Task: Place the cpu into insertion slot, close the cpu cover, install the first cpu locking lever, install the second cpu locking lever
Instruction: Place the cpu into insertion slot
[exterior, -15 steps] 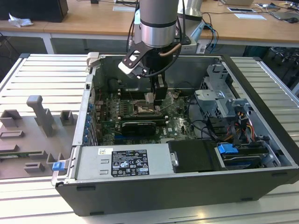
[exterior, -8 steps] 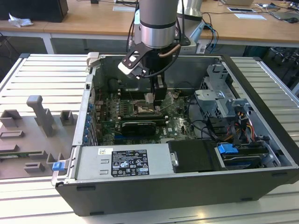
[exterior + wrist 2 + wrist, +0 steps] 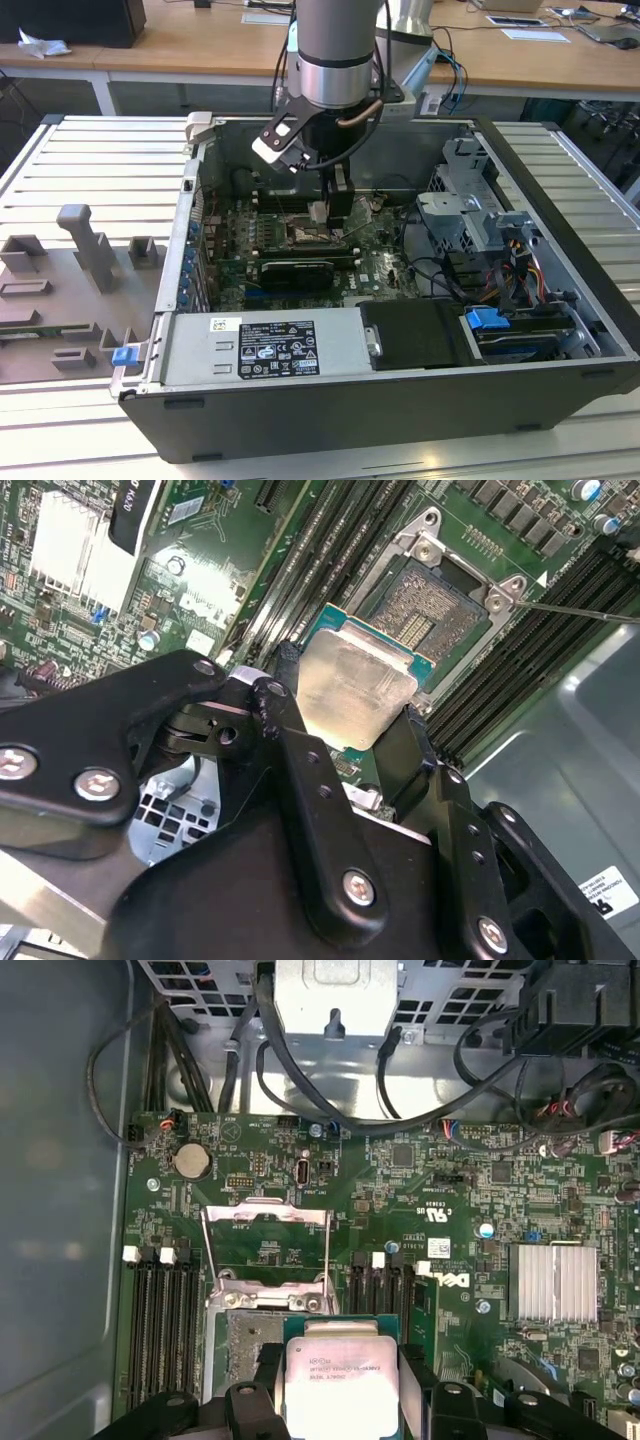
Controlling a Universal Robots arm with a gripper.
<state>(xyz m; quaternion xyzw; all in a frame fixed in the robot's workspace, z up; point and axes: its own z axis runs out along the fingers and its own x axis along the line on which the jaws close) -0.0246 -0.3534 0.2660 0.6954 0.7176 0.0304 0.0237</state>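
My gripper is shut on the cpu, a flat square chip with a pale silver top. Its black fingers press on two opposite edges. I hold the cpu slightly above and beside the insertion slot, whose dark pin field is bare. In the first wrist view the cpu overlaps one side of the insertion slot. The cpu cover stands swung open beyond the socket. A thin lever rod sticks out past the socket's corner. In the exterior view the gripper hangs inside the open computer case.
Black memory slots flank the socket on both sides. A silver heat sink, a coin battery and cables lie around it. The power supply and drive cage bound the case; a grey fixture sits on the exterior view's left.
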